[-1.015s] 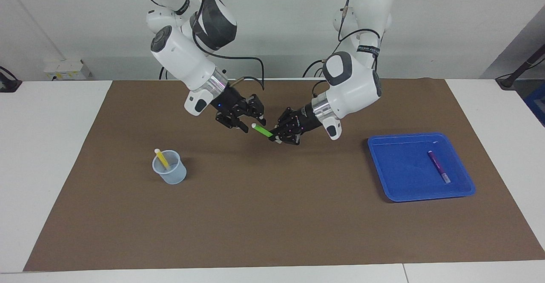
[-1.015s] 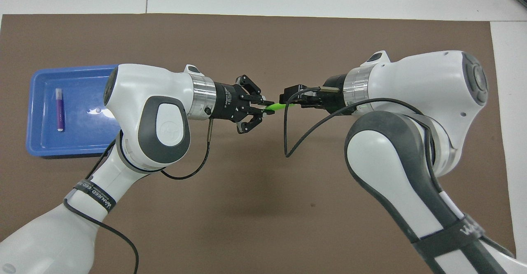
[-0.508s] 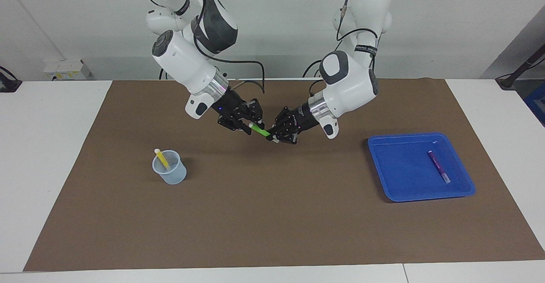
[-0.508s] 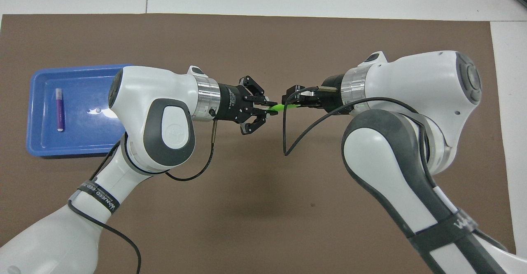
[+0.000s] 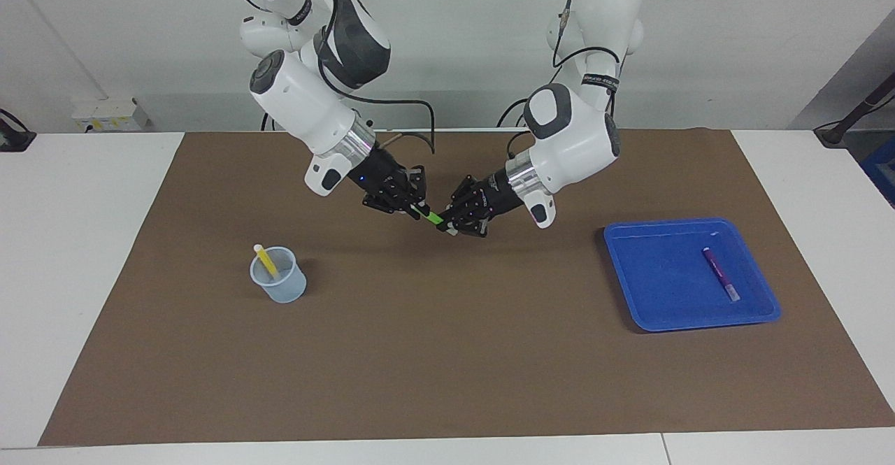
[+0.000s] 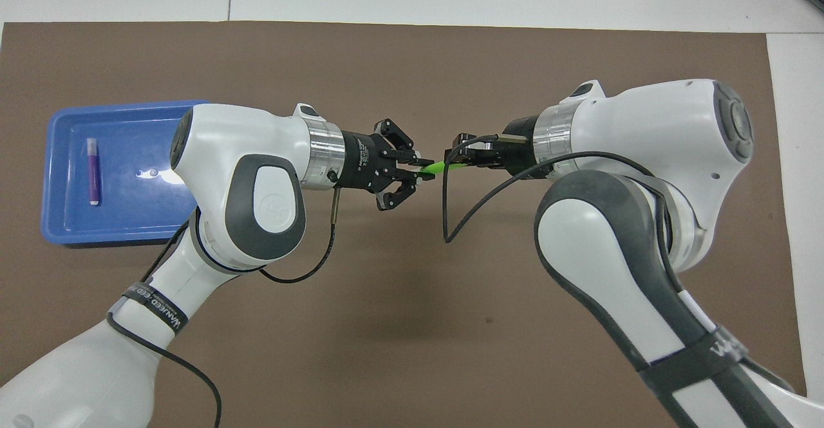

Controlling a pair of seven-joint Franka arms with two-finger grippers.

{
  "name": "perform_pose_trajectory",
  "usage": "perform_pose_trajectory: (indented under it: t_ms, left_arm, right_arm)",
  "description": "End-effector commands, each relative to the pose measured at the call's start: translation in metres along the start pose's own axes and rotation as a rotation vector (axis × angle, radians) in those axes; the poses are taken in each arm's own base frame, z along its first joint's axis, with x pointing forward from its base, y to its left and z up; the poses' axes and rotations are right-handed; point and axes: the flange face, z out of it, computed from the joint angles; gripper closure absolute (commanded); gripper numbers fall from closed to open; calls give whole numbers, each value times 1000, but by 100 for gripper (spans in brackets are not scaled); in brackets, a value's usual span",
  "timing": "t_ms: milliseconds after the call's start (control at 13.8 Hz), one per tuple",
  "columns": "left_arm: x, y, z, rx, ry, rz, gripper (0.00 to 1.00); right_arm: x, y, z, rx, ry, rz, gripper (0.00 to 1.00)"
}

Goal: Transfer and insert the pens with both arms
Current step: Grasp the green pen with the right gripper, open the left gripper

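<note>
1. Facing view: compared with a second ago, the right gripper (image 5: 417,208) has closed on the pale end of the green pen (image 5: 428,215). Before, its fingers stood apart on either side of the pen; now they are closed on it, so the pale tip is covered and only a short green piece shows between the two grippers.
2. Facing view: the left gripper (image 5: 449,226) has kept its place and its hold. Its fingertips are clamped on the other end of the green pen, as they were a second ago. Both grippers are up in the air over the middle of the brown mat (image 5: 447,353), and the pen slants between them, held at both ends.
3. Facing view: the other things have not moved. The yellow pen (image 5: 266,260) leans inside the pale blue cup (image 5: 280,287), toward the right arm's end of the table. The purple pen (image 5: 720,273) lies flat in the blue tray (image 5: 629,269), toward the left arm's end.
4. Overhead view: the right gripper (image 6: 456,163) has stayed in place and closed on the pen, and less of the green pen (image 6: 434,168) is visible than before. The right gripper's fingertips are partly behind a black cable (image 6: 445,209), but they sit on the pen.
5. Overhead view: the left gripper's fingertips meet on the pen while its outer links spread to the sides. The purple pen (image 6: 94,172) lies in the blue tray (image 6: 64,228) as before. The cup is hidden under the right arm.
</note>
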Motion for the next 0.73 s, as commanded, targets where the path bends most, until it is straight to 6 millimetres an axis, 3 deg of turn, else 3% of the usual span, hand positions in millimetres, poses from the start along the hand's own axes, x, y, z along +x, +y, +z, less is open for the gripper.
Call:
perform_pose_trajectory:
  t_ms: [0, 218, 435, 653]
  left_arm:
    - [-3, -5, 3, -14, -1, -11, 100]
    - [-4, -5, 3, -18, 7, 8, 0]
    - [-7, -6, 1, -20, 11, 17, 0]
    - [-4, -6, -7, -14, 53, 54, 0]
  right_arm:
    - [0, 0, 1, 5, 14, -15, 100]
    - [7, 4, -7, 1, 35, -16, 100]
    - [11, 10, -17, -73, 42, -62, 100]
    - [15, 23, -43, -160, 13, -101, 100]
